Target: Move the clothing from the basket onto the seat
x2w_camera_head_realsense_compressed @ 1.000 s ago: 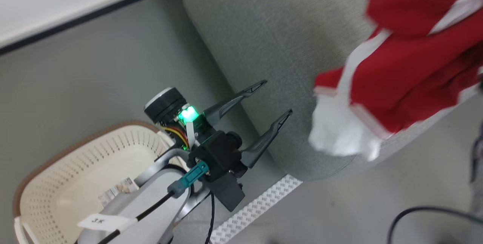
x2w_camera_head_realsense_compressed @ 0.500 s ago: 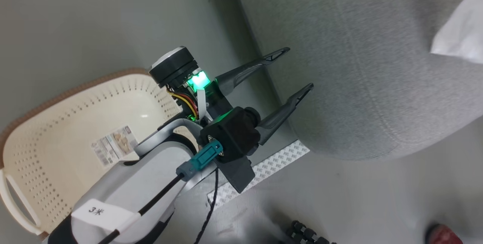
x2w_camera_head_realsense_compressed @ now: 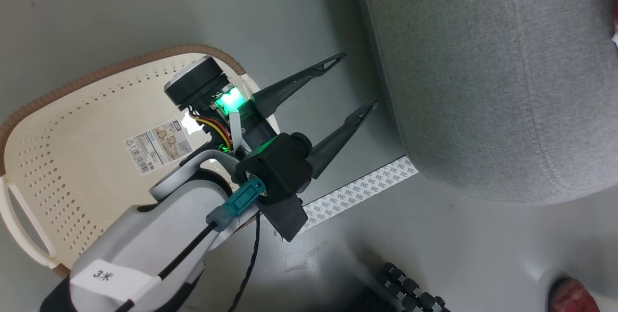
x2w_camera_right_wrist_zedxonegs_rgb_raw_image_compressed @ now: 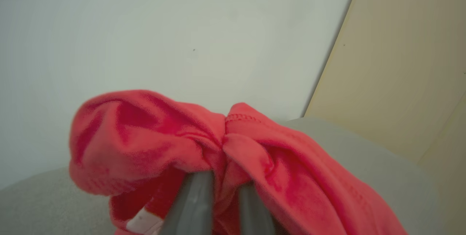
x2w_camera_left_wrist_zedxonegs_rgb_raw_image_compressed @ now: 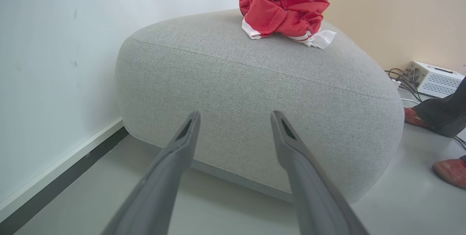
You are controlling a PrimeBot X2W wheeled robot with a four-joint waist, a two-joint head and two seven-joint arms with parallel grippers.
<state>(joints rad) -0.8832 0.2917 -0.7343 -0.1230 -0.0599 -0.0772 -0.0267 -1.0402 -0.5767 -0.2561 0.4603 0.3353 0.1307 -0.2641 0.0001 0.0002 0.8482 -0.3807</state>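
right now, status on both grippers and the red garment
Left gripper open, low beside seat. Right gripper shut on clothing, its lower end on seat top. Nothing blocking; person's shoes by seat.

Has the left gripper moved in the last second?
Yes. The left gripper has drawn back from the seat toward the basket: its fingertips overlapped the seat's edge earlier and now stop short.

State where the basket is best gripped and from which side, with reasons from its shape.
Probably the white side handle of the basket, from above: the basket stands mouth-up, and the slot beside the handle's thin bar lets one finger pass inside, one outside.
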